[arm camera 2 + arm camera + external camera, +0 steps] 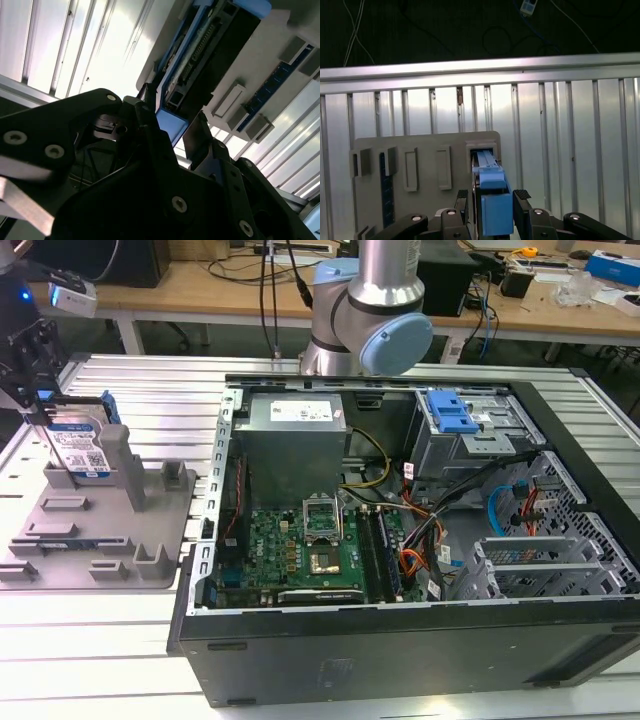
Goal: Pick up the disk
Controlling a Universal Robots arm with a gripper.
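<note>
Here, in the exterior view, the upright disk [82,452] stands at about five o'clock from your tool [42,412]; whether it grips, you cannot tell.

Ribbed metal table [100,640] (wooden benches [200,290] behind)

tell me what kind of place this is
Probably a robotics lab or workshop for computer assembly work: an opened computer case sits on a slotted metal table, a grey fixture tray beside it holds the disk upright, and wooden workbenches with cables stand behind.
</note>
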